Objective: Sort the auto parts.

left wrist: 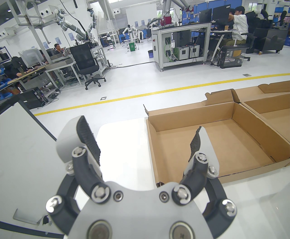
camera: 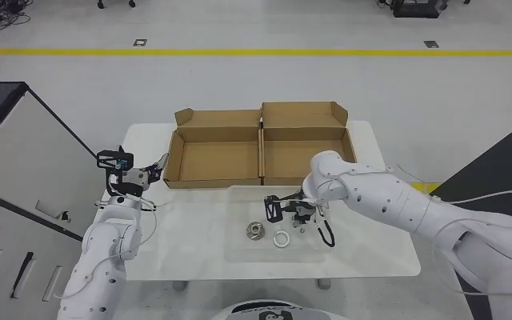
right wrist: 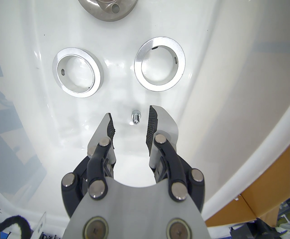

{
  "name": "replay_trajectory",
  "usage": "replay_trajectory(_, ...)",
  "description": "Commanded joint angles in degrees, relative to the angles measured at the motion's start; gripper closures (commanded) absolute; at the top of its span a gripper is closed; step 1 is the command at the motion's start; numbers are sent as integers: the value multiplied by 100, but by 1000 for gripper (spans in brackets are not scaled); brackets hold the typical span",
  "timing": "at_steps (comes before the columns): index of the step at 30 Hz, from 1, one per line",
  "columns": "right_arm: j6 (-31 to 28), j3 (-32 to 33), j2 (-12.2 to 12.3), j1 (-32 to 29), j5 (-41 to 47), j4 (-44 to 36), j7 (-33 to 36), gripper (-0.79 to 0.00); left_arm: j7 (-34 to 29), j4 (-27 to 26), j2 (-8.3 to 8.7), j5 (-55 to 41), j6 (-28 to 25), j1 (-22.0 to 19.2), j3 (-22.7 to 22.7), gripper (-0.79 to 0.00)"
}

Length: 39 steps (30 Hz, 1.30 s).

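White tray [camera: 240,210] at 6 o'clock from the cardboard boxes [camera: 216,160] holds a small bolt [right wrist: 136,118] between parted fingers of the right gripper [right wrist: 131,113]; the left gripper [left wrist: 140,124] hangs open, empty, at their 9 o'clock.

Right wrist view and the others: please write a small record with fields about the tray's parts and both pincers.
Holder: white plastic tray, in front of two brown cardboard boxes
Parts in tray: two silver metal rings, small silver bolt, grey flanged metal part
Right pincer: open, bolt seen between its jaws
Left pincer: open, holds nothing, beside the boxes
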Motion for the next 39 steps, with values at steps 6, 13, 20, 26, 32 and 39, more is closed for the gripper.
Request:
replay_trajectory(6,-1,0,-48,-13,-25,82,-1,-326,0,0,0,0,0,0,0,-785)
replay_trajectory(13,28,0,-103,-19,-28,161,28,-283,0,0,0,0,0,0,0,-785)
replay_trajectory(20,68,0,-158,-27,-7,243,68,0,0,0,0,0,0,0,0,-785)
replay_trajectory(26,80,0,-189,0,43,270,80,0,0,0,0,0,0,0,0,-785)
replay_trajectory(32,129,0,-145,111,158,125,129,0,0,0,0,0,0,0,0,-785)
replay_trajectory(39,244,0,200,539,1000,-375,243,0,0,0,0,0,0,0,0,-785)
